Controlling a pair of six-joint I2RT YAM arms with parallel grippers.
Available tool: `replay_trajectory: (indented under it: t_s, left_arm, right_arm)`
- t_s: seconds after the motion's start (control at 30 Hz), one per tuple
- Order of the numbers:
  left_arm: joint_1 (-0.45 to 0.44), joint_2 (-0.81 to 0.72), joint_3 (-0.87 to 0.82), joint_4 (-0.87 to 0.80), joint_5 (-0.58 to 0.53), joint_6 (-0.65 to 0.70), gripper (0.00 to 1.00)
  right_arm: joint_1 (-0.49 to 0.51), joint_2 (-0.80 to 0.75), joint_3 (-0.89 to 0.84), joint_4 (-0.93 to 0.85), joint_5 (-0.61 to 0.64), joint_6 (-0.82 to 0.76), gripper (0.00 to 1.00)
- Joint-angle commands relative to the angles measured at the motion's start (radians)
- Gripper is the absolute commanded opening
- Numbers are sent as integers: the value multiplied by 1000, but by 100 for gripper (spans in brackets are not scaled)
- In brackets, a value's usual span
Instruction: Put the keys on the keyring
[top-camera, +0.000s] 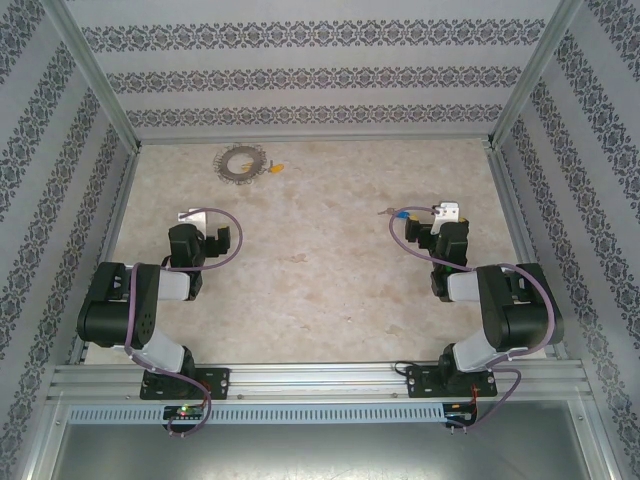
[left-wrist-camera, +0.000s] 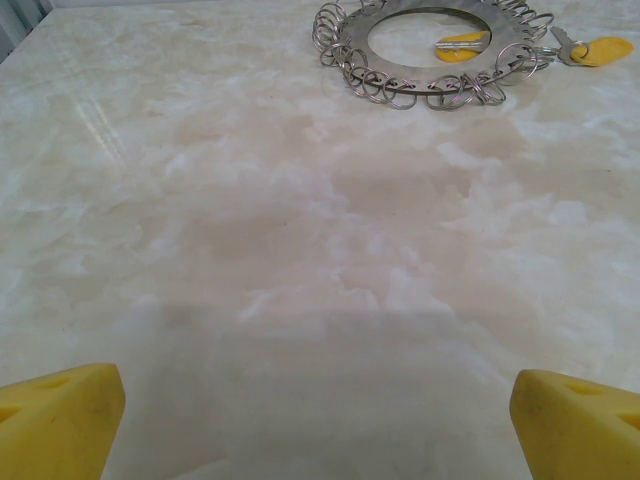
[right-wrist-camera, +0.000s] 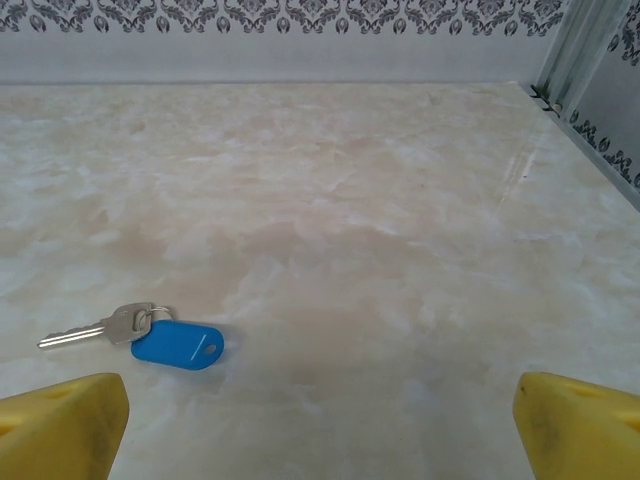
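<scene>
While nothing is held, step in hand: fetching the blue key (right-wrist-camera: 178, 345) with the right gripper (right-wrist-camera: 320, 430); a judgement from how things lie.
Right jaws: spread wide; yellow fingertips (right-wrist-camera: 62, 418) at the bottom corners of the wrist view; nothing between them.
Left jaws: left gripper (left-wrist-camera: 320, 430) likewise spread and empty, low over the table (left-wrist-camera: 300, 260).
Blue key versus jaws: flat on the table, ahead of the right gripper and off-centre, nearer the fingertip at the picture's left; metal blade pointing off to that side; touching neither finger.
Keyring (left-wrist-camera: 432, 75): at the far side of the table, ahead of the left gripper and well apart from it; well apart from the blue key too.
Yellow key (left-wrist-camera: 600, 50): just beside the keyring's fringe of loops; whether it is hooked on, I cannot tell; a second yellow tag (left-wrist-camera: 462, 47) lies inside the ring's opening.
Doing it well: swing the jaws to centre on the blue head; descend so the fingers straddle its narrow width; close gently, since a thin flat thing may skate on the smooth surface.
Risk: catching only the blade.
</scene>
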Motion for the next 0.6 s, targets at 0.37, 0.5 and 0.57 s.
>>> replay_trajectory:
  t_s: [0.37, 0.5, 0.57]
  left_arm:
    - [-12, -7, 7, 44, -8, -13, 99]
    - [-31, -93, 49, -94, -31, 7, 100]
    - [-72, -200, 155, -389, -154, -57, 99]
  right_arm:
    - [-30, -18, 10, 8, -66, 27, 98]
    - [-36, -70, 18, -45, -25, 44, 98]
    - [-34, -169, 31, -152, 14, 56, 98]
